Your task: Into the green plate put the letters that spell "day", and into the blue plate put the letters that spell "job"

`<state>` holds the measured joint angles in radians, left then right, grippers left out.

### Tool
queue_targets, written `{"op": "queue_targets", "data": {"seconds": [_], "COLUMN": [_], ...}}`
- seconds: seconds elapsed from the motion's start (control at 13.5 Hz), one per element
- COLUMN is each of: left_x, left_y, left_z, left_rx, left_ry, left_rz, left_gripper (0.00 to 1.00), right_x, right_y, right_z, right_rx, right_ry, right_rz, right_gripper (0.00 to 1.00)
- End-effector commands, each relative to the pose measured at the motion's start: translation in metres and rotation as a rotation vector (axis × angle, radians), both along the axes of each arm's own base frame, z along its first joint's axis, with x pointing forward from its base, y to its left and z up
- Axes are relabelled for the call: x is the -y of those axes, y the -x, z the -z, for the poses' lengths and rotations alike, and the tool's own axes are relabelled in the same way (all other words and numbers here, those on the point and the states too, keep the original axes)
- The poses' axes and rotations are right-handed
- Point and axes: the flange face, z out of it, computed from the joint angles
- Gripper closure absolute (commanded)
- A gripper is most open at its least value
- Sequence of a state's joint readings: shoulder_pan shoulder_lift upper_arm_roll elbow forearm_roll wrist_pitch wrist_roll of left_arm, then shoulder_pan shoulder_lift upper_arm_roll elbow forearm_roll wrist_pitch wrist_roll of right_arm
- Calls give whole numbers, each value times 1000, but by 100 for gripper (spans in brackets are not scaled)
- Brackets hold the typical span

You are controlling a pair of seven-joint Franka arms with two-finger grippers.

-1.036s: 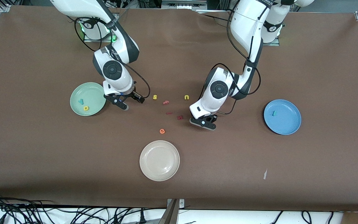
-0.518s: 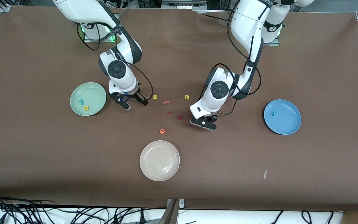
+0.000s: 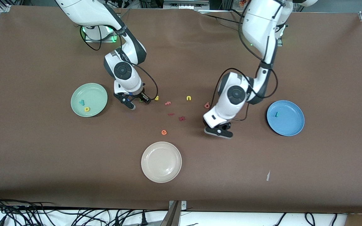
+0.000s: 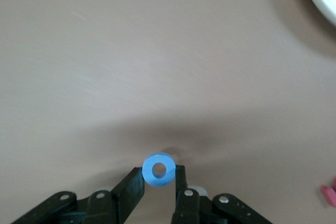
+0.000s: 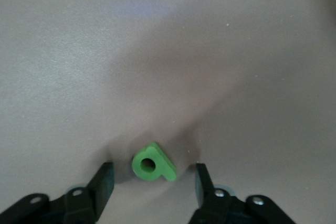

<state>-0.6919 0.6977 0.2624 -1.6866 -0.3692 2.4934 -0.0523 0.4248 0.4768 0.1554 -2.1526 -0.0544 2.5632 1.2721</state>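
My left gripper is shut on the blue ring "o" and holds it just over the bare cloth between the loose letters and the blue plate. A teal "j" lies in that plate. The salmon "b" lies on the table beside the left arm's wrist. My right gripper is open and low over the table, one finger on each side of the green "d", touching neither. The green plate holds the teal "y" and the yellow "a".
A yellow "s" lies close to the right gripper. A pink "f", a yellow "u", two dark red pieces and an orange "e" lie mid-table. A cream plate sits nearer the front camera.
The left arm has moved toward the blue plate with the "o", uncovering the salmon "b". The right gripper has moved from the green plate toward the "s", and its fingers have narrowed around the "d".
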Motion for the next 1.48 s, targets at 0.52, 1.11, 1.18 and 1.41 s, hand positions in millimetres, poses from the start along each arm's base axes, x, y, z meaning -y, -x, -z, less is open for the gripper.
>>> {"op": "queue_targets", "data": {"seconds": [0.52, 1.11, 1.18, 1.41], "left_x": [-254, -307, -305, -272], "left_y": [36, 67, 64, 58], "left_z": [-53, -35, -38, -51], "left_rx": [-105, -188, -178, -143], "left_ry": [-6, -85, -85, -72], "left_rz": [112, 134, 138, 175], "left_gripper": [82, 28, 24, 21], "right_x": [3, 147, 182, 230], "right_y": [-11, -52, -52, -45], "right_z": [-24, -79, -71, -51], "right_rx": [35, -73, -91, -107], "right_ry": [1, 91, 84, 44], "right_rz": [-13, -318, -371, -451], "right_gripper": [91, 91, 91, 89]}}
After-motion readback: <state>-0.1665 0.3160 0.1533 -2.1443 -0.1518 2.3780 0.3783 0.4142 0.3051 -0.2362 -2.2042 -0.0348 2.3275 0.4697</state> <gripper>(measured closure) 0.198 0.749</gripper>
